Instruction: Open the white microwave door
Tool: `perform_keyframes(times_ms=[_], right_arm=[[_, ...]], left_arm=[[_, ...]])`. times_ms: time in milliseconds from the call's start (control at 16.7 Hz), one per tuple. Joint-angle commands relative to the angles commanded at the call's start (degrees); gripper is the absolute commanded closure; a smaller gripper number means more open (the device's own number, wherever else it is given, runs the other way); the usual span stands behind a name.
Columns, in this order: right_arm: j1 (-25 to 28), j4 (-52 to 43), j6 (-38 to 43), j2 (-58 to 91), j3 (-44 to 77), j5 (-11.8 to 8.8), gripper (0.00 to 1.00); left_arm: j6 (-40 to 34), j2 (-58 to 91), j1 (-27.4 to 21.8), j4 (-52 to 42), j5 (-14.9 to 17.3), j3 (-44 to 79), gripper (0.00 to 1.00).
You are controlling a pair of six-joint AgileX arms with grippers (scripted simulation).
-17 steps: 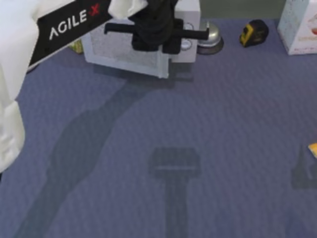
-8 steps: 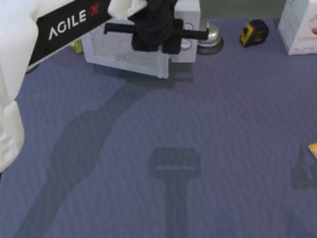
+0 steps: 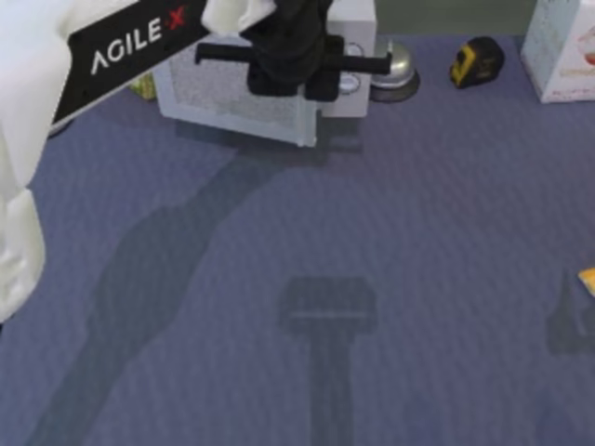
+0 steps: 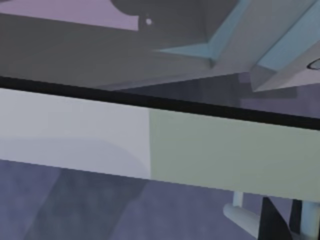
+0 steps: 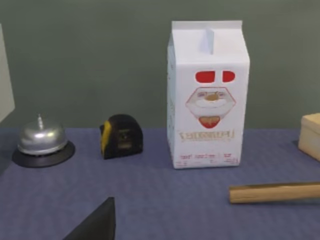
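The microwave (image 3: 355,23) stands at the table's far edge, left of centre. Its white door (image 3: 232,93), with the speckled grey mesh window, stands slightly ajar, the free edge (image 3: 308,130) swung out from the knob panel (image 3: 350,84). My left gripper (image 3: 321,88) reaches over the microwave's front and is shut on the door's handle. In the left wrist view the white handle bar (image 4: 240,216) runs under the door's pale band (image 4: 75,130), with a dark finger (image 4: 272,225) across it. My right gripper (image 5: 160,235) is parked at the right, open; one dark finger (image 5: 100,222) shows.
Right of the microwave sit a silver bell (image 3: 395,67), a black and yellow tape measure (image 3: 476,61) and a white carton with pink print (image 3: 562,51). A wooden stick (image 5: 275,192) and a pale block (image 5: 311,135) lie near the right edge. A yellow item (image 3: 144,88) sits beside the microwave.
The door's free edge has not visibly moved with my left gripper on the handle. The right arm has not moved.
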Motion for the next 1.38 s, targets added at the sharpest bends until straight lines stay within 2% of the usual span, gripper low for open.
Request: perform_keyframes(times_ms=[360,780,1380], right_arm=[[0.0,0.0,0.0,0.0,0.0,0.0,0.0],[0.0,0.0,0.0,0.0,0.0,0.0,0.0],[0.0,0.0,0.0,0.0,0.0,0.0,0.0]], left_arm=[[-0.1,-0.1,-0.4,0.2,0.4,-0.1,1.0],[5.6,-5.3,0.8,4.2,2.9,-8.5,1.0],[5.7,-5.4,0.9,4.2,3.0,-8.6,1.0]])
